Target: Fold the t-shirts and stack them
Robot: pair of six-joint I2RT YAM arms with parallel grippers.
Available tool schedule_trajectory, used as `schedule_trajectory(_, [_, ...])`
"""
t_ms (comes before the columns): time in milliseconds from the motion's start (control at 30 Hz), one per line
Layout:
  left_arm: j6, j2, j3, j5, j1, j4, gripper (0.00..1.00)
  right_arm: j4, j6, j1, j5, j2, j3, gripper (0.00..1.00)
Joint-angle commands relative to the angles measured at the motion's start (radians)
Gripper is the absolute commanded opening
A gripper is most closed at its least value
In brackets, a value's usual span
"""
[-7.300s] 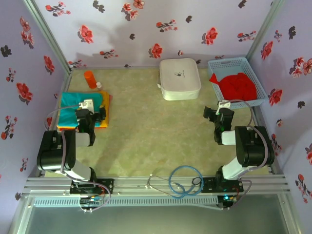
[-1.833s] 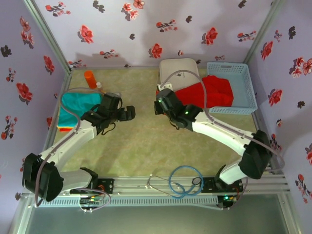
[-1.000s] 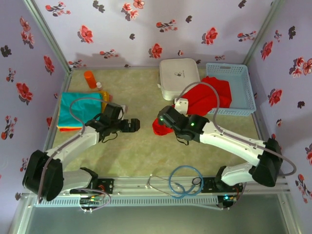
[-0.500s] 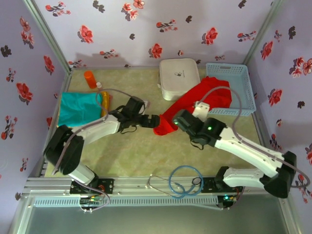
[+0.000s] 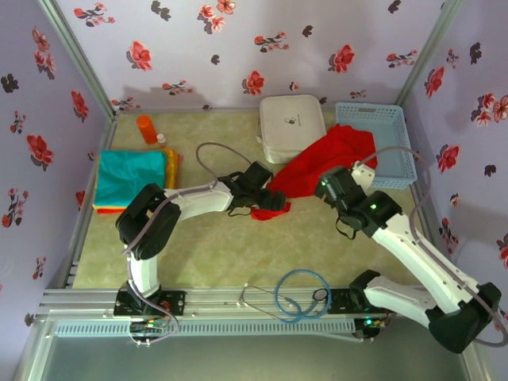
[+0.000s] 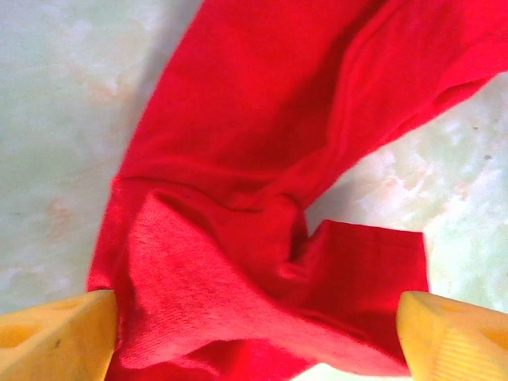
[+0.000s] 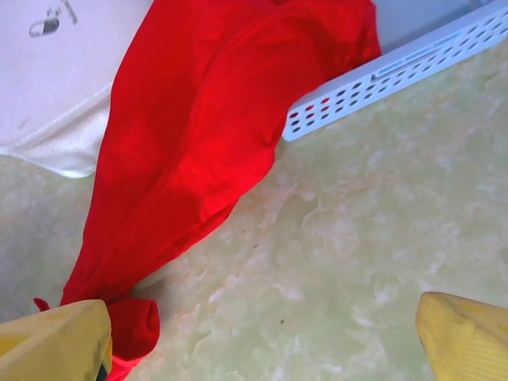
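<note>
Left claw (image 5: 274, 203) moved in, one red t-shirt (image 5: 319, 162)

Near desk (image 5: 230, 254): bare from the near edge up to both arms; open passage.
Centre: red t-shirt (image 5: 317, 163) trails from the blue lattice basket (image 5: 397, 131) down onto the desk; left arm (image 5: 190, 198) and right arm (image 5: 401, 234) flank it.
Rear right: white case (image 5: 292, 127) near the basket; the shirt lies across the gap.
Left edge: folded t-shirt stack (image 5: 127, 176), orange bottle (image 5: 147, 127) behind it; bare desk between bottle and case.
</note>
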Motion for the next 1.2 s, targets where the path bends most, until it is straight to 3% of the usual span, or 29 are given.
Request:
schedule_trajectory(0, [-0.026,0.014,0.021,-0.090,-0.004,-0.041,0.81,0.016,-0.029,-0.015,-0.030,0.028,-0.009,0.99])
schedule_trajectory(100, [-0.010,0.002,-0.018,-0.185,-0.026,-0.006,0.66,0.065,-0.015,-0.031,-0.018,0.027,-0.075,0.99])
schedule_trajectory(167, [0.008,-0.013,-0.059,-0.223,-0.038,0.044,0.44,0.142,-0.039,-0.042,-0.023,-0.004,-0.140,0.99])
schedule_trajectory(200, [0.014,-0.021,-0.077,-0.227,-0.039,0.067,0.28,0.188,-0.057,-0.048,-0.030,-0.023,-0.174,0.99])
schedule_trajectory(333, [0.036,-0.062,-0.058,-0.191,-0.034,-0.029,0.00,0.185,-0.057,-0.130,-0.121,-0.024,-0.206,0.99])
schedule_trajectory(600, [0.032,-0.281,-0.023,-0.179,-0.020,-0.218,0.00,0.157,-0.088,-0.139,-0.076,-0.031,-0.196,0.99])
schedule_trajectory(767, [0.052,-0.448,0.020,-0.185,-0.001,-0.337,0.00,0.244,-0.097,-0.151,-0.051,-0.049,-0.258,0.88])
schedule_trajectory(1033, [0.085,-0.629,0.020,-0.163,0.068,-0.465,0.00,0.423,-0.078,-0.181,-0.114,0.148,-0.235,0.67])
schedule_trajectory(1167, [0.095,-0.647,0.029,-0.134,0.099,-0.461,0.00,0.473,-0.067,-0.181,-0.155,0.262,-0.180,0.64])
